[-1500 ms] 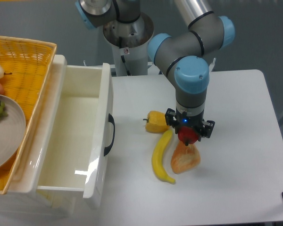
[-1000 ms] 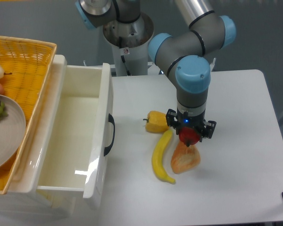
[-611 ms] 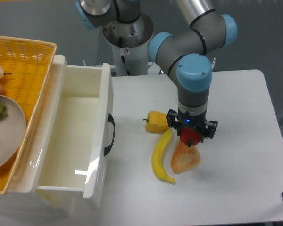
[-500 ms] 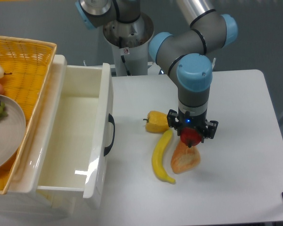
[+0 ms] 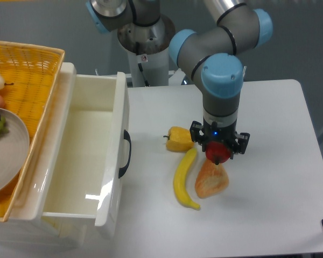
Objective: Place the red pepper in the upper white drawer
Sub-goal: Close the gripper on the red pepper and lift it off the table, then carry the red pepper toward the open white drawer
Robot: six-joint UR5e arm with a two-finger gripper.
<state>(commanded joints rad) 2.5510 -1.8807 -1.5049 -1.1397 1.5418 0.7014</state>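
Observation:
The red pepper (image 5: pixel 218 152) is held in my gripper (image 5: pixel 219 150), which is shut on it high above the orange-brown pastry (image 5: pixel 211 180). Only the lower part of the pepper shows below the gripper body. The upper white drawer (image 5: pixel 70 161) stands pulled open on the left, its inside bare, with a dark curved handle (image 5: pixel 126 153) on the front panel facing the table. The gripper hangs well to the right of the drawer.
A yellow pepper (image 5: pixel 178 139) and a banana (image 5: pixel 184 178) lie on the white table between gripper and drawer. A yellow woven basket (image 5: pixel 21 75) with a plate (image 5: pixel 8 156) and fruit sits left of the drawer. The robot base (image 5: pixel 145 43) stands behind.
The gripper with the red pepper has risen slightly, away from the pastry. Everything else is unmoved.

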